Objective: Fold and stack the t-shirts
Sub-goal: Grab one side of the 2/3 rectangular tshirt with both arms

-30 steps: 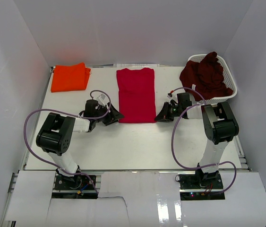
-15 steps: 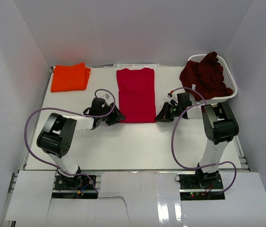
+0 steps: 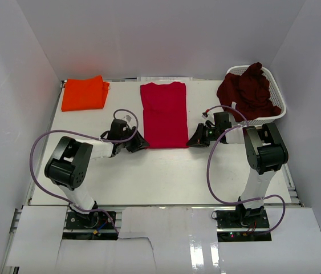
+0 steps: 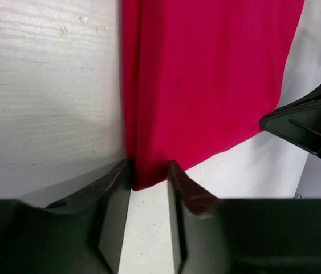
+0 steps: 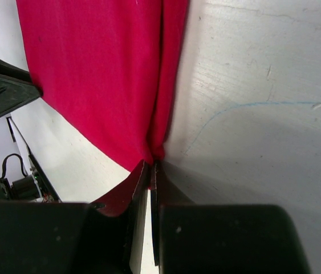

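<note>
The crimson t-shirt lies flat in a long folded strip at mid table. My left gripper is low at its near left corner. In the left wrist view the jaws stand apart with that corner between the fingertips. My right gripper is shut on the near right corner, the cloth pinched between its fingertips. A folded orange t-shirt rests at the back left. The dark maroon t-shirt is heaped in the basket.
The white lattice basket stands at the back right, close behind my right arm. White walls enclose the table on three sides. Purple cables loop from both arms over the near half of the table.
My left gripper stayed at the crimson t-shirt's near left corner and its jaws narrowed around it. The right gripper stayed shut on the other corner.
</note>
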Action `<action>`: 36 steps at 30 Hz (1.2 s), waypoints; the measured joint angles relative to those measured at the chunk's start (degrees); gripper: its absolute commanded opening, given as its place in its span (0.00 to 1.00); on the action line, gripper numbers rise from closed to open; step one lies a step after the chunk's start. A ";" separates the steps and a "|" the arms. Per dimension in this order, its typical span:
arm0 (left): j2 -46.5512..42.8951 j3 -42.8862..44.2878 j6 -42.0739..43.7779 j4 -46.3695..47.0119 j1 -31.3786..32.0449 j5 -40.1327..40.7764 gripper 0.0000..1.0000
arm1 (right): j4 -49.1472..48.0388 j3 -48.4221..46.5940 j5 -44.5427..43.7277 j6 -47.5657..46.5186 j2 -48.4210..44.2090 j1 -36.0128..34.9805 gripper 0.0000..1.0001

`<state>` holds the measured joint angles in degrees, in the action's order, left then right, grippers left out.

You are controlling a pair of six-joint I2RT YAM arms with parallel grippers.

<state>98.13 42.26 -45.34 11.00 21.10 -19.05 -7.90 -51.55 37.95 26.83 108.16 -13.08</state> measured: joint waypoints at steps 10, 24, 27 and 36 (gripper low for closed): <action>2.08 0.13 -1.16 1.22 -0.44 -1.95 0.21 | 0.00 0.00 0.00 -0.02 0.00 0.00 0.08; 3.43 1.36 1.22 0.09 -1.27 -5.79 0.00 | 1.86 -0.07 -0.66 -1.75 -0.70 0.00 0.08; 3.43 1.18 2.05 -0.26 -1.27 -7.10 0.00 | 3.34 0.98 -1.70 -2.67 -2.25 0.00 0.08; 0.52 -4.13 2.89 0.61 -0.42 -12.57 0.00 | 4.57 9.77 -1.75 -3.45 -9.51 -0.74 0.08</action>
<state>98.65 38.13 -42.46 11.62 20.69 -31.62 -3.33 -41.78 36.21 23.38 98.65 -13.82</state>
